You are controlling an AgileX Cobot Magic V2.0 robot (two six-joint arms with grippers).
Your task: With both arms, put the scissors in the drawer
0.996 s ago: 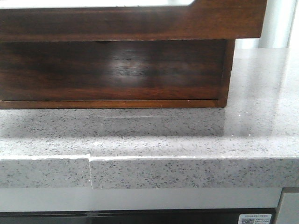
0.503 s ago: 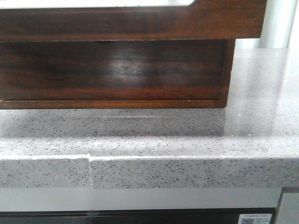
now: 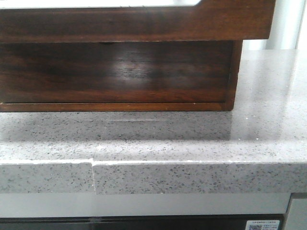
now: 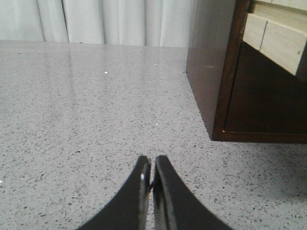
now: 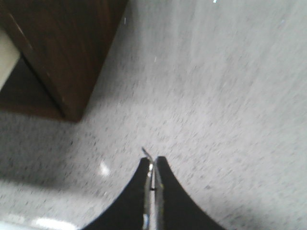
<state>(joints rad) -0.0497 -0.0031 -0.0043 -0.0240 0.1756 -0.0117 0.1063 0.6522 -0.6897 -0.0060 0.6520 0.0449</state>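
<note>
The drawer is the wide dark brown glossy front along the top of the front view, with a long shallow cut-away in its top edge. It overhangs the darker wooden panel below it. No scissors show in any view. My left gripper is shut and empty, low over the speckled counter, with the cabinet's side just beyond it. My right gripper is shut over the counter near the cabinet's corner. A thin grey sliver sticks out between its fingertips; I cannot tell what it is.
The grey speckled counter runs in front of the cabinet, with a seam in its front edge. White curtains hang behind the counter. Pale wooden drawer sides show inside the cabinet. The right wrist view is blurred.
The pale reflection on the lower wooden panel shifts a little and the cabinet edge sits slightly further right. Nothing else visibly moves in the front view.
</note>
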